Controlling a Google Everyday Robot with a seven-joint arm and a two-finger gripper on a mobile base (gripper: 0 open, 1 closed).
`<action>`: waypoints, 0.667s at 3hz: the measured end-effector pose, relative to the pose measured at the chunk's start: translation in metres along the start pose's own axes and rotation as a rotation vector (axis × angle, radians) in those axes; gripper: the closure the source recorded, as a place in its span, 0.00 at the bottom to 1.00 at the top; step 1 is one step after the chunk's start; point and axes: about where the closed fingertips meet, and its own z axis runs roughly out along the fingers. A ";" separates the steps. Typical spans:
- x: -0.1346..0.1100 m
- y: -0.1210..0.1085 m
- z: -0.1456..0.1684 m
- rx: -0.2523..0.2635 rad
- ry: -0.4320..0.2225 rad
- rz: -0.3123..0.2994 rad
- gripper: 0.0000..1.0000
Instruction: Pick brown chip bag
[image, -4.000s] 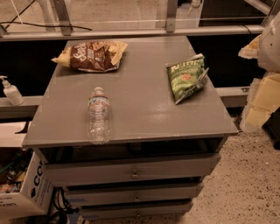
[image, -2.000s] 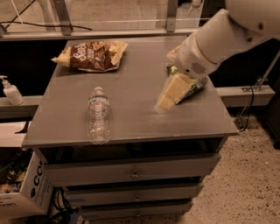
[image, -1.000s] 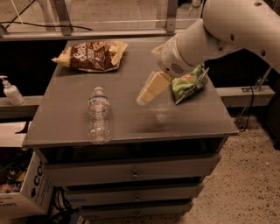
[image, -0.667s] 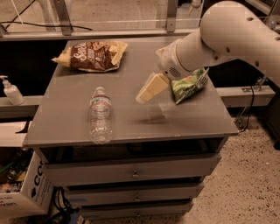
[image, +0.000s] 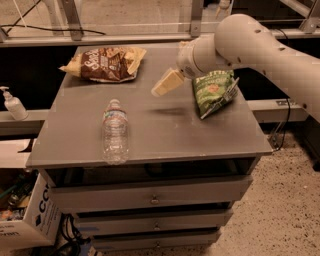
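Note:
The brown chip bag (image: 106, 63) lies flat at the far left corner of the grey cabinet top (image: 165, 135), dark front up, yellow-tan ends showing. My gripper (image: 166, 83) hangs above the middle of the far half of the top, to the right of the brown bag and apart from it, at the end of the white arm (image: 250, 45) reaching in from the right. It holds nothing.
A smaller green chip bag (image: 214, 90) lies at the right, partly under the arm. A clear water bottle (image: 115, 132) lies near the front left. A soap dispenser (image: 12, 104) stands on a ledge at left. A cardboard box (image: 25, 220) sits on the floor lower left.
The arm came in from the right, passed over the green bag, and the gripper has moved left and farther back toward the brown bag. The objects have not moved.

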 end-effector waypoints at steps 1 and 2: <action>-0.013 -0.027 0.033 0.014 -0.062 0.049 0.00; -0.030 -0.039 0.063 0.005 -0.142 0.118 0.00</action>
